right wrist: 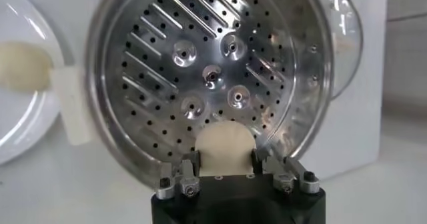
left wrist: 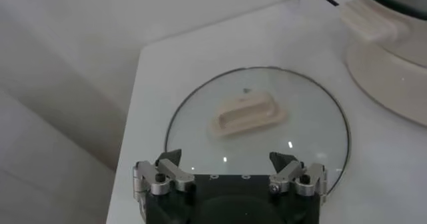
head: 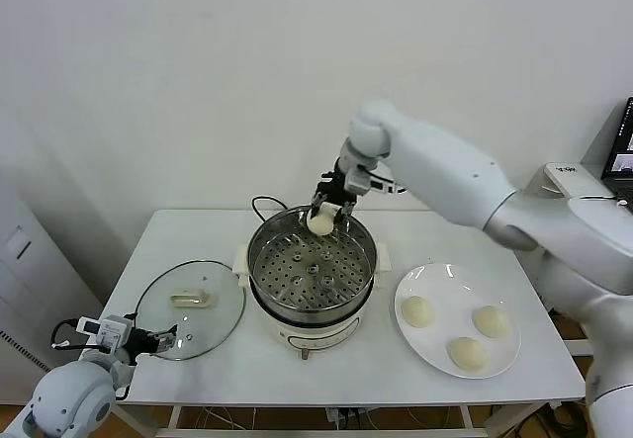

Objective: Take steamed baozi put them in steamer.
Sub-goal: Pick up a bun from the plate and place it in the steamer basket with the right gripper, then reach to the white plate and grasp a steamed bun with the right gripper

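Item held: one smooth, round, cream-white steamed baozi [right wrist: 225, 148], clamped between the fingers of the right gripper [head: 329, 211], which is closed on the bun's sides. The gripper is poised above the far rim of the round, shiny stainless-steel steamer [head: 263, 260]; the perforated steel tray [right wrist: 200, 65] lies directly below and ahead of the fingertips, and nothing is seen on it yet.

Stock remaining: three more pale dome-shaped buns [head: 417, 310] are kept on the flat white plate [head: 413, 343], to the side of the steamer and well apart from the working gripper.

Idle equipment: the left gripper [left wrist: 230, 173] is parked low at the near table edge with its jaws spread wide and nothing between them. Just ahead of it lies the round glass lid with a cream handle [left wrist: 247, 113], flat on the white table [head: 188, 230].

Step in hand, as judged: lowering and release of the first bun into the steamer.

Handling notes: the bun is best carried inward from the rim, so that it is set on the tray and not on the steel wall. A position toward one side of the tray is advised, so that room is left for the other three. The descent should be finished before the fingers are parted; soft dough is likely to dent or cling to the pads, so a slow opening and a straight upward withdrawal are recommended.
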Available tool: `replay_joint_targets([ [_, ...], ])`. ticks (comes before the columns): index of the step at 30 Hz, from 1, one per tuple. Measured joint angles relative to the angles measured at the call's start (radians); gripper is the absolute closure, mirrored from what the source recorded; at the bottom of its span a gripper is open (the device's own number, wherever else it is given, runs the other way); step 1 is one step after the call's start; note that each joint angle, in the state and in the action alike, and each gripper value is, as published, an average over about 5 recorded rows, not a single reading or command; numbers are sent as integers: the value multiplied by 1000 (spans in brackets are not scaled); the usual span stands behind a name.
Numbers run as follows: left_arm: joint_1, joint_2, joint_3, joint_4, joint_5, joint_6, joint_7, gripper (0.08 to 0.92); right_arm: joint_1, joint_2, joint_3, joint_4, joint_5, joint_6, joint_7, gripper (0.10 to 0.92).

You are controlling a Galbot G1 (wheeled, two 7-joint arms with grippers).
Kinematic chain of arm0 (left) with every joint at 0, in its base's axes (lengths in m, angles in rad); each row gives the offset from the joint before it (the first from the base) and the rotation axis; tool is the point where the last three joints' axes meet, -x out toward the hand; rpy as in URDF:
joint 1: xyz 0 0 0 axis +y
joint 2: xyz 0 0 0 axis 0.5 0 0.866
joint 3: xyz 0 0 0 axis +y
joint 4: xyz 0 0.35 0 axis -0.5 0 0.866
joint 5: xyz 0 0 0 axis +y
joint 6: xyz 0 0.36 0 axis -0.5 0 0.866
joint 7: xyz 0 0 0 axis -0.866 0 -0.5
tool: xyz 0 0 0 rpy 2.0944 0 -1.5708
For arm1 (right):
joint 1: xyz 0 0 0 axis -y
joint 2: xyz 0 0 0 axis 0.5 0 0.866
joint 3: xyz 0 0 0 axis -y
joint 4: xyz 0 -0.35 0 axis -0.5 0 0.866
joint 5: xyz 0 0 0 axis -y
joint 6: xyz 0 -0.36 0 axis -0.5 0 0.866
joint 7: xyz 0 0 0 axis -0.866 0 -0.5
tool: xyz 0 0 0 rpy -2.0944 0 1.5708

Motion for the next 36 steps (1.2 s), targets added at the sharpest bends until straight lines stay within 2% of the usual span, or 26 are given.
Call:
replay_joint_targets([
  [7,2,0,-1,0,0,0,2,177,-63,38,48,-25,-104,0,16,525],
  [13,5,-2,-7,-1,0,0,6,177,-78,44,63,-30,-143,0,28,377],
  [17,6,-2,-8,-3,-1,0,8,177,-63,32,49,-28,-110,0,29,262],
  [21,5,-2,-9,-5,-1,0,8,177,-7,-2,-7,-14,-6,0,23,208],
  [32,5,-2,-14,-18,-1,0,8,177,239,-225,-308,65,426,-8,-17,203],
  [36,4,2,-16,-21,-2,0,8,177,312,-332,-426,116,573,-77,-22,203],
])
